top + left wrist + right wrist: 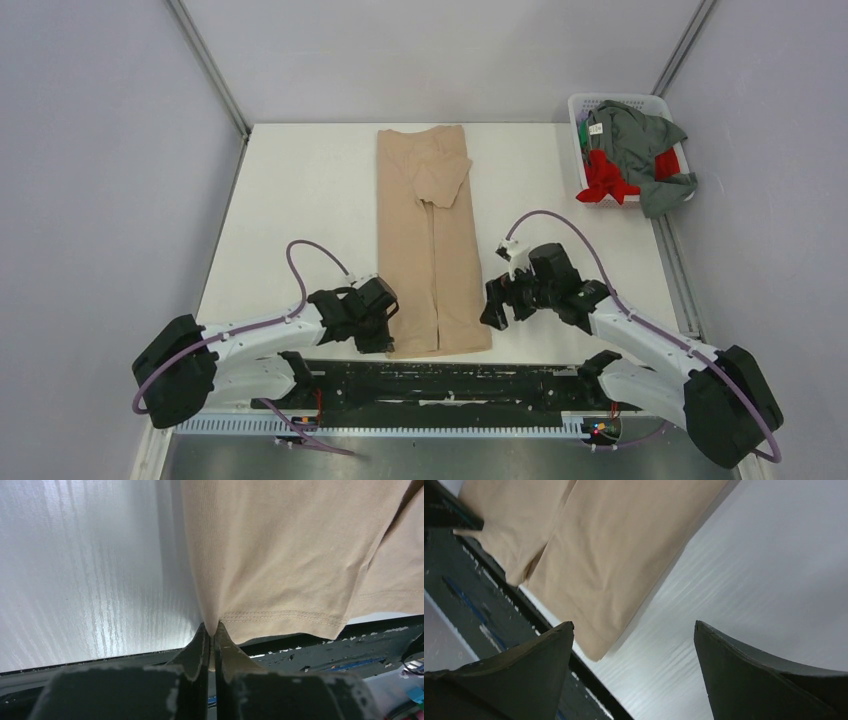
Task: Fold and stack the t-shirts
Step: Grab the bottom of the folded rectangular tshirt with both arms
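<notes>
A folded t-shirt [432, 240] lies lengthwise mid-way across the worktop [300, 200], with the left tool [378, 338] and right tool [495, 305] flanking its near end. A basket [590, 98] at the far right holds more t-shirts [640, 150].

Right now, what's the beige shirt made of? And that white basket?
The beige shirt looks like soft knit cloth, maybe cotton: matte, with fine ribbing and a stitched hem. The basket looks like hard white plastic, judging by its stiff lattice walls, though it is too small to be sure.
</notes>
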Robot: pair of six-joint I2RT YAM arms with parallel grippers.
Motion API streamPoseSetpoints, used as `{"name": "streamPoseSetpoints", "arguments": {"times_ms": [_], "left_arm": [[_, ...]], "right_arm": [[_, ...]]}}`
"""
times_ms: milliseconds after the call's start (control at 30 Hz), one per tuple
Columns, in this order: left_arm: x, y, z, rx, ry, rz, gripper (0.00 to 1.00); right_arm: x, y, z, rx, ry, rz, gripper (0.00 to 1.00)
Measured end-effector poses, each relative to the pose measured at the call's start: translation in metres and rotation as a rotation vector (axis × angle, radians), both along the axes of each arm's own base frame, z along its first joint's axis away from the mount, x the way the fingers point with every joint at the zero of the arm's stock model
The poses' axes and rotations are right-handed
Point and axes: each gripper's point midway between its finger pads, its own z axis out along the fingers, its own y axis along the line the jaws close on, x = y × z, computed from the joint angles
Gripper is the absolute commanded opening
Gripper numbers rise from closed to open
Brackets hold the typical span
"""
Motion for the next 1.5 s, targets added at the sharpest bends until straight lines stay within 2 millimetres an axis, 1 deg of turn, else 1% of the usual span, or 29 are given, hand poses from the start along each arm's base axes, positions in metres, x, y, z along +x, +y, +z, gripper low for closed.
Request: {"name": "streamPoseSetpoints", "arguments": {"times_ms": [100,200,300,400,467,600,667,733,867,900,933,967,1000,1033,1133,1267,1400,1500], "left_arm": [[-0.001,-0.002,0.001,-0.014,0.010,0.009,0.02],[-0.001,-0.003,0.001,-0.020,0.014,0.011,0.02],[-0.002,-0.003,0.001,-0.028,0.013,0.014,0.02],[-0.002,-0.003,0.001,-0.037,0.011,0.017,0.02],[-0.003,-0.003,0.001,-0.040,0.012,0.017,0.02],[-0.003,-0.005,0.001,-0.047,0.012,0.015,0.02],[-0.004,-0.006,0.001,-0.055,0.016,0.012,0.02],[-0.004,-0.007,0.001,-0.061,0.018,0.010,0.02],[-0.004,-0.007,0.001,-0.061,0.018,0.010,0.02],[-0.004,-0.007,0.001,-0.061,0.019,0.010,0.02],[-0.004,-0.007,0.001,-0.060,0.020,0.010,0.02],[-0.004,-0.007,0.001,-0.056,0.022,0.010,0.02],[-0.004,-0.007,0.001,-0.052,0.024,0.010,0.02],[-0.004,-0.008,0.002,-0.048,0.028,0.010,0.02],[-0.003,-0.009,0.002,-0.047,0.032,0.008,0.02],[0.000,-0.013,0.009,-0.049,0.028,-0.007,0.02],[0.013,-0.028,0.029,-0.072,-0.010,-0.040,0.02],[0.027,-0.036,0.043,-0.092,-0.042,-0.046,0.02]], "right_arm": [[-0.026,0.001,-0.008,-0.005,0.051,0.061,0.81],[-0.050,-0.003,-0.018,-0.001,0.105,0.086,0.75],[-0.068,-0.006,-0.024,0.014,0.147,0.095,0.66],[-0.082,-0.006,-0.029,0.041,0.186,0.107,0.65],[-0.088,-0.004,-0.028,0.058,0.201,0.118,0.65],[-0.087,0.001,-0.028,0.084,0.200,0.117,0.62],[-0.086,0.004,-0.028,0.097,0.203,0.113,0.57],[-0.084,0.008,-0.029,0.108,0.203,0.113,0.49],[-0.084,0.016,-0.033,0.150,0.210,0.124,0.42],[-0.085,0.019,-0.033,0.162,0.214,0.131,0.36],[-0.085,0.020,-0.033,0.169,0.218,0.138,0.26],[-0.086,0.022,-0.035,0.173,0.221,0.145,0.13],[-0.086,0.023,-0.036,0.175,0.222,0.149,0.02],[-0.088,0.023,-0.038,0.175,0.227,0.152,0.00],[-0.091,0.022,-0.042,0.175,0.247,0.151,0.00],[-0.088,0.024,-0.038,0.182,0.229,0.156,0.00],[-0.072,0.033,-0.022,0.201,0.180,0.152,0.00],[-0.054,0.047,-0.005,0.241,0.137,0.141,0.00]]}}
